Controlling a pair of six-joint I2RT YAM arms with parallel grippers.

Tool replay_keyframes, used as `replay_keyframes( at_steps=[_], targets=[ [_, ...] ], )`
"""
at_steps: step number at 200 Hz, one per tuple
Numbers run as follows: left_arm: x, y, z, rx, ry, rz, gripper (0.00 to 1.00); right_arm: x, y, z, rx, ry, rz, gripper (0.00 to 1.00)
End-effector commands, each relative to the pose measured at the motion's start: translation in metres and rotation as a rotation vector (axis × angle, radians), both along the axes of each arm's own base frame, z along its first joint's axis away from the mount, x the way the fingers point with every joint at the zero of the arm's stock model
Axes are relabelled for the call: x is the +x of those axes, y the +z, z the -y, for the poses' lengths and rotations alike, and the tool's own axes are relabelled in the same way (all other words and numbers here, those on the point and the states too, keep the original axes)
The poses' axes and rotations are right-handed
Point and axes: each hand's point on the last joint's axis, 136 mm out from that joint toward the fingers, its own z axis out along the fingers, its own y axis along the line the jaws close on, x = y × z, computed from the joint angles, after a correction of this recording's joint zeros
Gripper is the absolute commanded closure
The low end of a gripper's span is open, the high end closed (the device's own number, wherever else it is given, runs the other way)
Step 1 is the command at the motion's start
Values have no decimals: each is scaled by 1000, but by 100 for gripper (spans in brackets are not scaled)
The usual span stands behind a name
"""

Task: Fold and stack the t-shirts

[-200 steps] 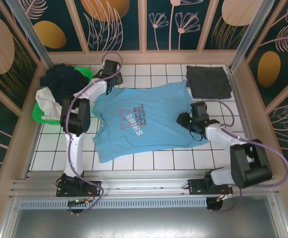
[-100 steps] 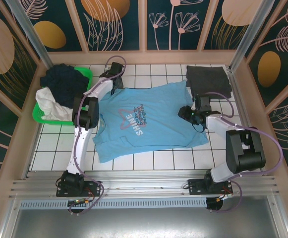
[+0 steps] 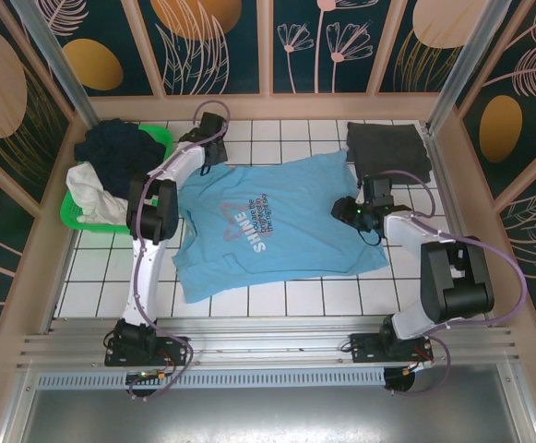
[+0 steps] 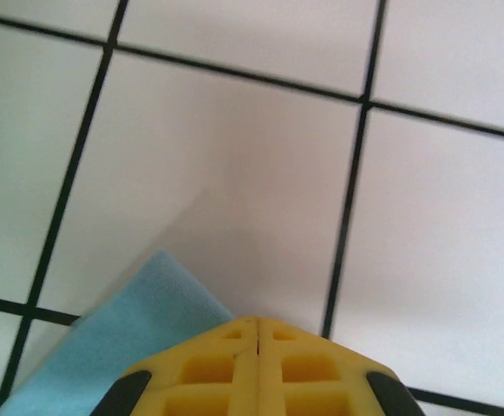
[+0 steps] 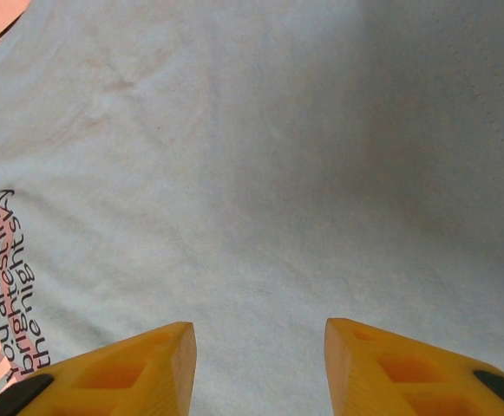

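L claw point(image 4: 258, 324) closed; blue tee point(image 4: 130, 334) corner partly hidden.

White tiled tabletop point(image 3: 323, 295), dark grout lines. Light blue t-shirt point(image 3: 291, 221) spread flat at centre, star print facing up, few wrinkles. Dark grey t-shirt point(image 3: 387, 150) folded in far right corner, just beside blue one's far right corner. Green basket point(image 3: 68, 212) at far left, heaped with dark and white cloth. Bare tiles along near edge.
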Motion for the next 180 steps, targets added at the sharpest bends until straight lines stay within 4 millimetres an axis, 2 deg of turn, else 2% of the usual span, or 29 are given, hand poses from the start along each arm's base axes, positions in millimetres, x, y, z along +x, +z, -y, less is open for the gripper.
replay_keyframes(
  at_steps=[1,20,39,52,61,69,77,88,93,100,102,106,142,145,162,167,180],
  targets=[
    [0,102,2,-45,-33,192,100,6,24,6,-22,-23,52,57],
    [-25,132,-6,-77,-18,276,100,5,29,4,-12,-30,61,56],
    [-65,131,-2,-171,-34,325,100,-1,25,-2,0,-29,54,56],
    [-94,110,1,-191,-33,302,100,-4,18,-5,11,-31,37,56],
    [-114,86,4,-188,-39,248,100,-5,12,-6,18,-32,20,56],
    [-132,63,10,-201,-47,190,90,-7,7,-9,23,-27,6,56],
    [-148,45,14,-224,-48,141,86,-7,3,-12,26,-20,-5,56],
    [-169,30,26,-282,-71,110,77,-7,-1,-15,24,-13,-17,56],
    [-173,31,33,-315,-90,114,72,-6,-2,-15,20,-8,-22,56],
    [-186,14,36,-325,-95,77,61,-5,-4,-17,16,-2,-28,56],
    [-187,22,36,-331,-97,94,57,-5,-4,-17,14,-1,-31,56],
    [-190,23,36,-333,-97,96,54,-4,-5,-17,12,1,-33,56],
    [-190,22,18,-206,-64,65,46,4,-9,-19,-5,18,-37,56],
    [-182,32,19,-202,-61,88,46,5,-9,-19,-5,18,-38,56],
    [-170,45,12,-140,-41,107,44,8,-12,-22,0,28,-42,56],
    [-167,37,11,-118,-37,88,44,9,-12,-23,4,32,-40,56],
    [-157,41,9,-79,-33,90,43,10,-15,-25,11,38,-43,56]
  ],
)
